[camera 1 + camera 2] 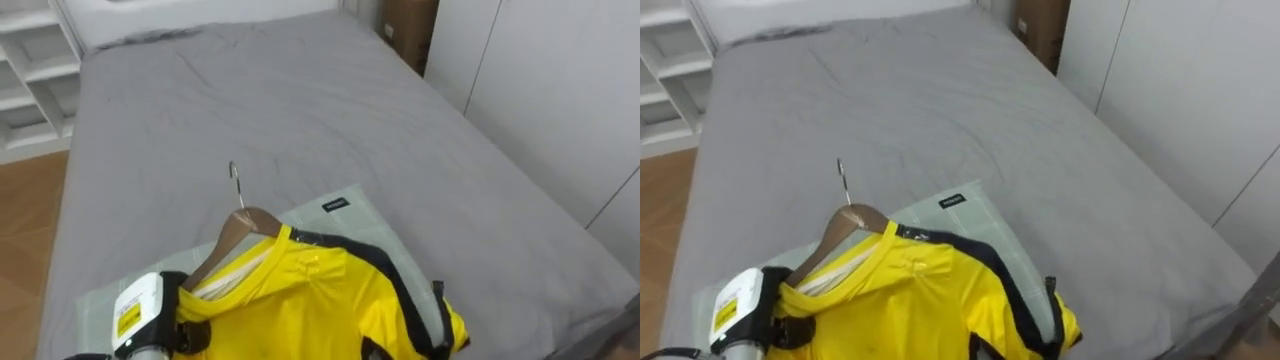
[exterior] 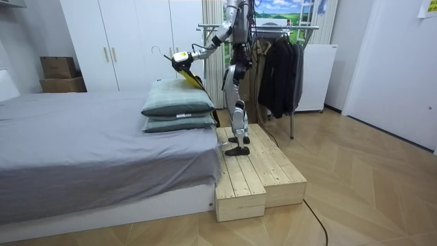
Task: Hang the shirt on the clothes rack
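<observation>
- Gripping the wooden hanger point(image 1: 236, 233) by its lower arm, the left robot hand point(image 1: 172, 316) has dark fingers curled round wood and yellow cloth together.
- Yellow garment point(image 1: 320, 300), black-trimmed, sits on that hanger, held just above the pale green pillows point(image 1: 368, 216) at the near end of the bed point(image 1: 300, 100).
- Metal hook point(image 1: 234, 178) points away from the robot.
- Robot stands on a wooden platform point(image 2: 256, 174), between bed and clothes rack point(image 2: 308, 28), which carries dark garments point(image 2: 280, 72).

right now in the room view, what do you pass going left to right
cardboard boxes → yellow shirt → hanging dark clothes
</observation>
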### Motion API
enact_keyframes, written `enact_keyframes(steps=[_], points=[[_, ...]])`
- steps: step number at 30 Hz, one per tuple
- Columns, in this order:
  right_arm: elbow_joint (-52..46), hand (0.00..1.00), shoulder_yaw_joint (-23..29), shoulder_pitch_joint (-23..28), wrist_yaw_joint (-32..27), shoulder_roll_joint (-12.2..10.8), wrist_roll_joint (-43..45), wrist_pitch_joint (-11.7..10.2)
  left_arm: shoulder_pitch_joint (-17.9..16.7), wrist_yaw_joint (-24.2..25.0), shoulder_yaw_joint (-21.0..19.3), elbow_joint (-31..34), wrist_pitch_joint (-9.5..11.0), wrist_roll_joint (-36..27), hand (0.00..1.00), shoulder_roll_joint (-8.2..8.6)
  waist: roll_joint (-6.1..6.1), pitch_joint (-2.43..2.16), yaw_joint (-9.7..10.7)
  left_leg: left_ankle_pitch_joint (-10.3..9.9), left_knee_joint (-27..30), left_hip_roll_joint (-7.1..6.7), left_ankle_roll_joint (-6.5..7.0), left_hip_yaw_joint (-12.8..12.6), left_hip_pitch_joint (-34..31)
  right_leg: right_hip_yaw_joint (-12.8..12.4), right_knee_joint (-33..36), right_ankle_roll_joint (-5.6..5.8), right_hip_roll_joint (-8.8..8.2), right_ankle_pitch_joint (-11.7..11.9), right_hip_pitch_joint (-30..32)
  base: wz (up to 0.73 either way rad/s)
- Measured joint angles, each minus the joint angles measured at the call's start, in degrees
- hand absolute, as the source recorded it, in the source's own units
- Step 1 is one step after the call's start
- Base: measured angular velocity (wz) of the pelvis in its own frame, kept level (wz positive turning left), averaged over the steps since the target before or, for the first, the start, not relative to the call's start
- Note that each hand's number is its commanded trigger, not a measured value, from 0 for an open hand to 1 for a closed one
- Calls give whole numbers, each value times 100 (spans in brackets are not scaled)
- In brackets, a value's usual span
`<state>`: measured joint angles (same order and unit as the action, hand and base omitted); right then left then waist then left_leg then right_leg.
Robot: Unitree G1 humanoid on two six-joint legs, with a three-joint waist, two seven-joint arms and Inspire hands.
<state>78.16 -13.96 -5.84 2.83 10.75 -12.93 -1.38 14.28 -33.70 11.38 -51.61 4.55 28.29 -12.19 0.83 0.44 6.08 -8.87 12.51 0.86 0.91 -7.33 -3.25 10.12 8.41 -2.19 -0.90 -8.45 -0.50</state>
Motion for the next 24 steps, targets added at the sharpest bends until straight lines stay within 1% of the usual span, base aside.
enact_keyframes(steps=[2,3,5,8,13,14,16,18,21,22,24], points=[[-32,0,25,89,-67,28,-22,-1,-63,-1,2,81,8,0,100,-4,26,0,-5,-1,-31,-12,0,11,84,0,-18,3,-6,-12,-76,2],[-32,0,35,103,-90,41,-36,5,-93,-8,6,119,13,0,100,-4,53,-13,-5,-1,-53,-18,0,13,97,0,-26,4,-9,-13,-86,0],[-35,0,62,103,-95,43,-70,4,-134,-47,6,149,14,0,100,-4,86,-24,-6,0,-78,-25,0,19,106,-3,-23,4,-10,-12,-85,0],[-35,0,61,111,-95,43,-102,3,-299,-96,14,336,19,0,100,-12,98,-31,-4,0,-80,-30,0,19,166,-14,-25,12,-9,-17,-144,0],[-68,0,115,141,-95,44,-101,-5,-378,-119,16,469,36,19,100,-15,108,-34,-10,-1,-117,-42,0,20,300,-16,-67,29,-8,-30,-284,0],[-74,0,181,145,-95,43,-101,-9,-397,-118,12,565,35,18,100,-17,111,-33,-8,-1,-117,-45,0,24,299,-14,-71,29,-5,-30,-286,0],[-76,0,259,176,-99,41,-91,-38,-518,-118,-1,964,32,63,100,-28,111,-32,-4,-1,-116,-51,0,43,292,0,-72,30,-3,-30,-286,4],[-77,0,413,215,-131,42,-60,-45,-582,-146,-1,1494,66,68,100,-49,112,-33,-13,0,-116,-65,0,71,299,11,-71,39,0,-37,-305,5],[-73,0,448,232,-141,42,-13,-63,-582,-235,-39,1756,177,72,100,-79,110,-32,-7,-1,-125,-72,0,79,369,14,-76,48,0,-43,-374,0],[-56,0,526,238,-138,39,37,-63,-580,-236,-93,1812,248,95,100,-79,110,-31,4,-1,-136,-75,0,84,411,15,-83,51,0,-46,-415,0],[-46,0,574,252,-137,41,77,-61,-580,-236,-176,1867,269,136,100,-80,98,-24,5,-1,-166,-79,0,87,486,16,-93,48,-2,-57,-456,0]])
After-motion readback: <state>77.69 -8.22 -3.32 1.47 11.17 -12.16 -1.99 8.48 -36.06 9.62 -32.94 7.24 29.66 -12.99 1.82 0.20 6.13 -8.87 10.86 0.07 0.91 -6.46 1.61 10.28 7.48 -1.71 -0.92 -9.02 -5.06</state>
